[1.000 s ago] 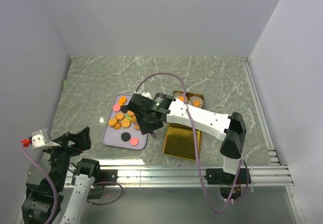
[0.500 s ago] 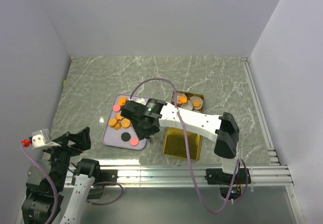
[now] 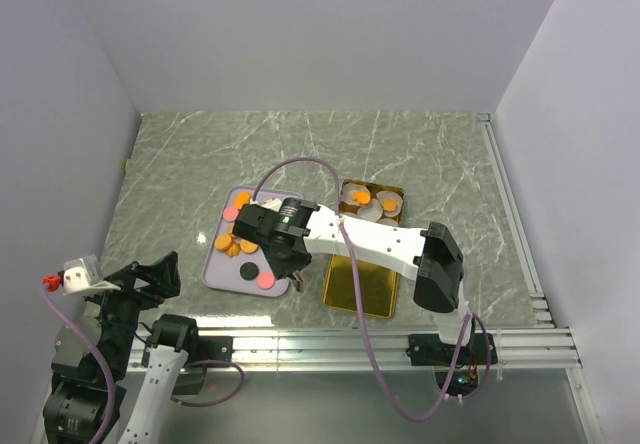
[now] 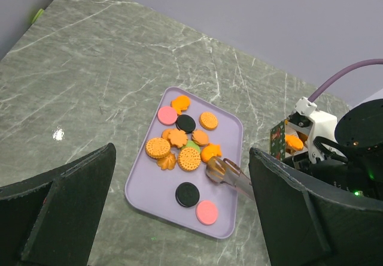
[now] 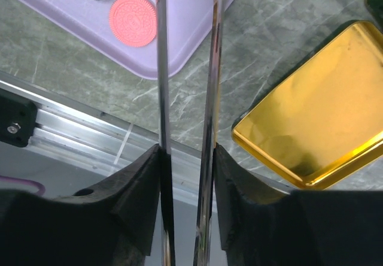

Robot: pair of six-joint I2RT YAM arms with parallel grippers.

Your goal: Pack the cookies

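Between the widely spread black fingers of the left pincer point(image 4: 181, 158), which holds nothing, the left wrist view shows a lilac rectangular plastic tray point(image 4: 149, 200) on the grey-green marbled table point(image 4: 90, 68). On the tray lie the cookies point(image 4: 179, 146): small flat discs, mostly orange, with two pink, two black and a glimpse of green. Their embossed marks are too small to read. The right pincer point(image 4: 214, 170) enters from the right, the tips of the metal tongs it holds low over the tray and just beside an orange cookie. Whether they pinch anything I cannot tell.

From the right wrist, the arms of the metal tongs run parallel with a narrow gap, and their tips are cut off at the top edge. Left of them lies a pink cookie point(image 5: 133, 19), embossed but illegible. Right of them sits a shiny gold rectangular metal tray point(image 5: 311, 110), and nearer the pincer's base an aluminium rail point(image 5: 78, 131).

From above, the right arm hides its own fingertips. Beyond the wrist, an open gold tin point(image 3: 402, 196) holds more orange cookies.
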